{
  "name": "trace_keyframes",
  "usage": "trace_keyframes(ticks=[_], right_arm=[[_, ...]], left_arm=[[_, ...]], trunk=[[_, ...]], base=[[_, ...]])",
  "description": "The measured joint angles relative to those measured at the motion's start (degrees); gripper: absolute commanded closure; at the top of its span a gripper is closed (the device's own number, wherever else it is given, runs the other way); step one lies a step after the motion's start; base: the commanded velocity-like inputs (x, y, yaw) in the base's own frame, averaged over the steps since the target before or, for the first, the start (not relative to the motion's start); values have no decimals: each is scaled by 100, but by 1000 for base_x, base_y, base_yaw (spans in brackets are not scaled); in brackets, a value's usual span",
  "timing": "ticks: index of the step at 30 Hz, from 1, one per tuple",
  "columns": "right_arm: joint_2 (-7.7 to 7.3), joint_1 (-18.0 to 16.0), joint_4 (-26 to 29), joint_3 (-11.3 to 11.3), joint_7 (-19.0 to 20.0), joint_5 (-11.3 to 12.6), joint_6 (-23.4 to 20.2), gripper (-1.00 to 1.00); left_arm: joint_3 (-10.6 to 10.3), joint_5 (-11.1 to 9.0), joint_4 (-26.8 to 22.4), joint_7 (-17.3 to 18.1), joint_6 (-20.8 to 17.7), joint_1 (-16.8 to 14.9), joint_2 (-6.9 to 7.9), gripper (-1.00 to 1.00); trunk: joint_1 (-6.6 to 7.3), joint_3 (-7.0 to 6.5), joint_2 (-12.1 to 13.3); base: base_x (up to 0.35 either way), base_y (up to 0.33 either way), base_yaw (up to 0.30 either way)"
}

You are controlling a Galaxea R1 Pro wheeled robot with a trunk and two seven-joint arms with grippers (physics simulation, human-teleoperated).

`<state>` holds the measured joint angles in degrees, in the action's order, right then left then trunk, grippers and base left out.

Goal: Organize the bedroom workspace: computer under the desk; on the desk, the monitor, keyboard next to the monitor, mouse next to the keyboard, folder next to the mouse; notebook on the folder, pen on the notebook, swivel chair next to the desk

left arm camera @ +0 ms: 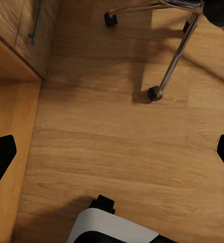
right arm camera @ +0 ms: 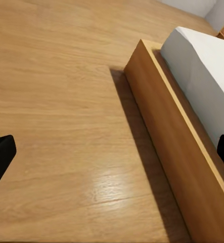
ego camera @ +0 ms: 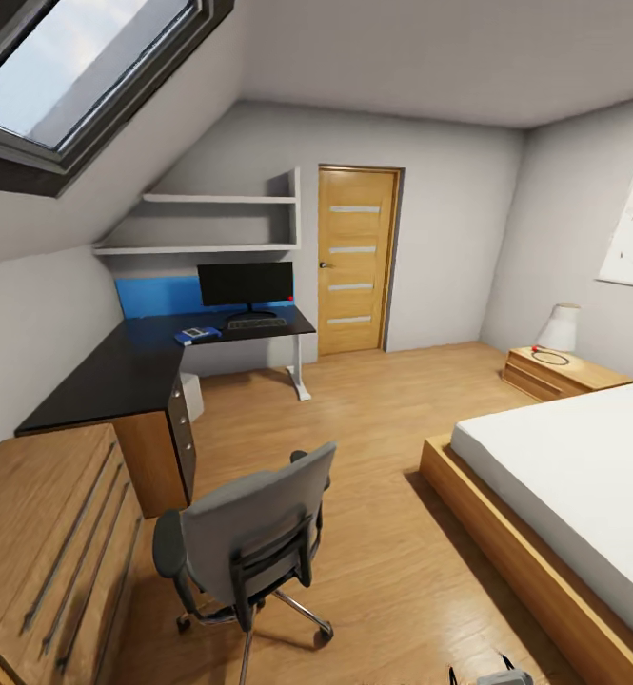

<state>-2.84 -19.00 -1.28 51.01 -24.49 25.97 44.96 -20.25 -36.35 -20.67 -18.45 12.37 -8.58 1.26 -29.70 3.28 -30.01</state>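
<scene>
Nowhere legible writing, swivel chair [ego camera: 249, 538], desk [ego camera: 116, 366]

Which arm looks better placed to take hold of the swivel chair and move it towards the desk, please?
Probably the left. The left gripper hangs open over the floor beside the swivel chair base, while the right gripper faces the bed frame, away from the desk.

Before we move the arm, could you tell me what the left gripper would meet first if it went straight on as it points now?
Most likely the bare wood floor, short of the swivel chair caster; depth is uncertain.
</scene>
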Motion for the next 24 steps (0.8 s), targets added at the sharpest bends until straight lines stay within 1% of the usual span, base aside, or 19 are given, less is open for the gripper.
trace_keyframes(ticks=[4,8,14,24], right_arm=[[3,0,0,9,2,-1,-2,-100],[7,-1,-1,9,3,0,-1,-100],[8,-2,0,8,0,0,2,-100],[9,-3,2,6,-4,0,0,-100]], left_arm=[[0,-1,-1,-1,0,0,0,-100],[0,-1,-2,-1,0,1,1,-100],[0,-1,-4,-7,0,2,1,-100],[0,-1,-4,-12,0,2,1,-100]], trunk=[[-88,72,-161],[-176,149,-322],[-308,279,-563],[-528,502,-966]], base=[[0,0,-217],[0,0,-98],[0,0,142],[0,0,224]])
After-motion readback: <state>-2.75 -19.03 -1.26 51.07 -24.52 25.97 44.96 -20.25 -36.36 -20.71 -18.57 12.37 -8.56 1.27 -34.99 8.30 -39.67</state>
